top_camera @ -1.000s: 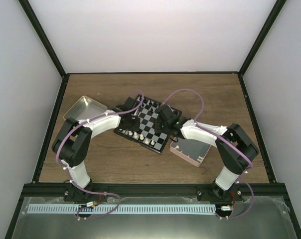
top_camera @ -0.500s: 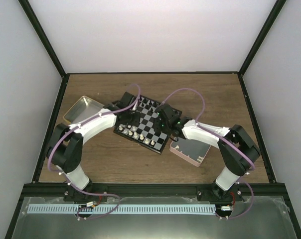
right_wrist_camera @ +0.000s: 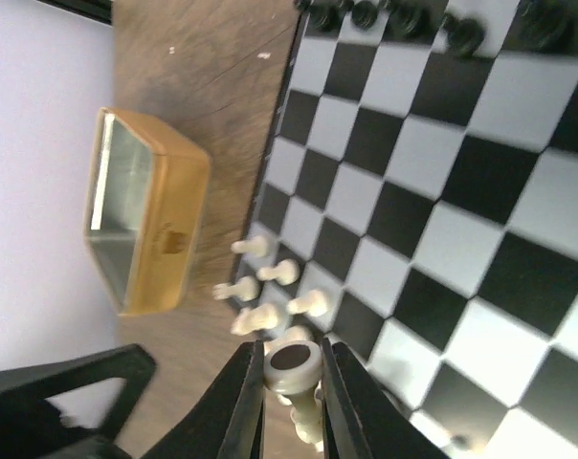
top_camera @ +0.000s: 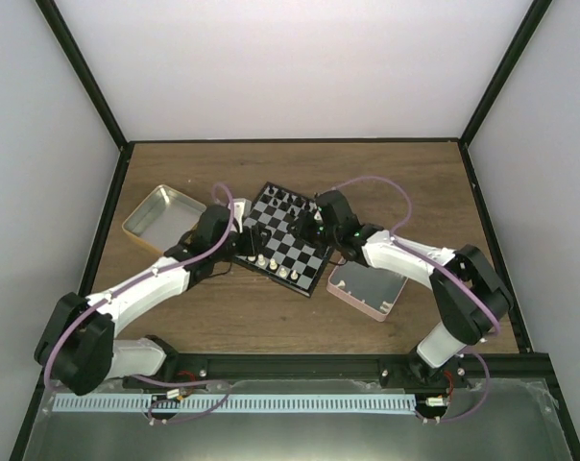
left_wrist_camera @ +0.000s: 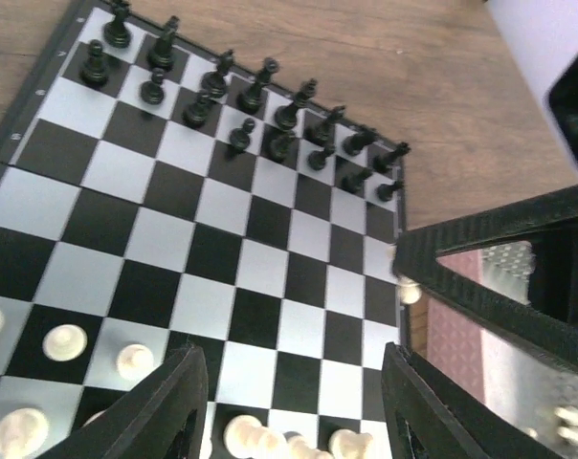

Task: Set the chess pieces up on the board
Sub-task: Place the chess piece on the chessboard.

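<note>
right claw pinches a white piece; left claw gapes over the board.

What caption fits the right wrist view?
Right tool grips a cream-white chess piece over the board, tin beyond.

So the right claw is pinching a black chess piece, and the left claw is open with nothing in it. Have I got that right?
Not quite. The chess piece pinched in the right gripper is cream-white, not black; the right wrist view shows it clearly. The rest stands: the left gripper is open with nothing between its fingers.
</note>
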Available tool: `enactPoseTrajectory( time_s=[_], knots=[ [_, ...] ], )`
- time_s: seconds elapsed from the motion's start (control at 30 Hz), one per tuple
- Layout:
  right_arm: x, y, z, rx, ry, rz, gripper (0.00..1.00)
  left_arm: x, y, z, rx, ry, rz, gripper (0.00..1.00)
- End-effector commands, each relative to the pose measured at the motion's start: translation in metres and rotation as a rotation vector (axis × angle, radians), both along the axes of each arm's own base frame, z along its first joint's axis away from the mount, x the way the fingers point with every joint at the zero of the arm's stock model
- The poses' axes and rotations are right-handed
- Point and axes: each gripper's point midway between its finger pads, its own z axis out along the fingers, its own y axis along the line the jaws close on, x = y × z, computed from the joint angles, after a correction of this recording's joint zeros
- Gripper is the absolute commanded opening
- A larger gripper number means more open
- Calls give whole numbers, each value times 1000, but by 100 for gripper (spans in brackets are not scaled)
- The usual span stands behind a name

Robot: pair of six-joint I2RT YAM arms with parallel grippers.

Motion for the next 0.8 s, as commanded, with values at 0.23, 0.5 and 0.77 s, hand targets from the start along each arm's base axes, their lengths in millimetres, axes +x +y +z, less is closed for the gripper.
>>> enactPoseTrajectory(
  time_s=[0.23,0.5,0.77],
  knots=[
    [-21,41,37,489,347,-95,16,-17,-33,51,-302,-175,-121,53],
    [-28,41,39,576,444,-157,16,-27,-30,45,-308,-178,-96,49],
    [-30,42,44,609,452,-150,16,-23,-29,30,-287,-141,-66,37]
  ],
)
